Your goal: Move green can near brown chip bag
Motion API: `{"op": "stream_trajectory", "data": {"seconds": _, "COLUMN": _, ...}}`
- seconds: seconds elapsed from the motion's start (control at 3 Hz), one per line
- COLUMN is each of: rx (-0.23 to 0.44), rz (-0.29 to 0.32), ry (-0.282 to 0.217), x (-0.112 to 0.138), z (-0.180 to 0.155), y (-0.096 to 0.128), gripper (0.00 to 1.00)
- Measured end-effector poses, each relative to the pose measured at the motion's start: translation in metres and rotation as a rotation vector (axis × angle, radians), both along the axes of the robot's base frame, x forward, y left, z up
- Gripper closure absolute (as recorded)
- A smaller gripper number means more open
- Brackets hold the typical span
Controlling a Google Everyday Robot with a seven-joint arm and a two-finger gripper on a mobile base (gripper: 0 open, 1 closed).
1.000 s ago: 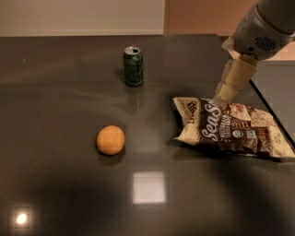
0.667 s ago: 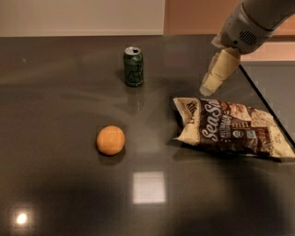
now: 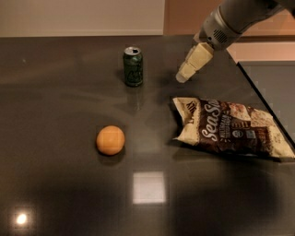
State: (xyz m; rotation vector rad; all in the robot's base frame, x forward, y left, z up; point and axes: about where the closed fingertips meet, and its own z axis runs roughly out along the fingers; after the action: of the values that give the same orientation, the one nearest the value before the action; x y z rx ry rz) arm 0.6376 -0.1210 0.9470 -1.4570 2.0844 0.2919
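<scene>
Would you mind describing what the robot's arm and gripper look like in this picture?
The arm is a rounded grey housing with a small slotted vent grille near its end. The gripper, right of the green can above the table, is pale cream, blocky and segmented. No cables or markings show.

I've one cam only. It sits above the table point(image 3: 55, 193), tilted down & facing the far wall point(image 3: 69, 18), mid range. Tabletop fills most of the frame, runs off at left & bottom, w/ its right edge showing as a diagonal. Arm point(image 3: 239, 14) enters from the top right corner. Gripper point(image 3: 181, 78) hangs upper right of centre, right of the can point(image 3: 133, 66) & beyond the left end of the bag point(image 3: 230, 129).
</scene>
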Motion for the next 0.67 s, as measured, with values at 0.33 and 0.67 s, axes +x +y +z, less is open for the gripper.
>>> {"op": "stream_trajectory", "data": {"seconds": 0.33, "rx": 0.075, "rz": 0.012, "ry": -0.015, "x": 0.024, "z": -0.010, "y": 0.025, "gripper": 0.00}}
{"op": "stream_trajectory", "data": {"seconds": 0.67, "rx": 0.133, "rz": 0.036, "ry": -0.015, "x": 0.041, "z": -0.017, "y": 0.053, "gripper": 0.00}}
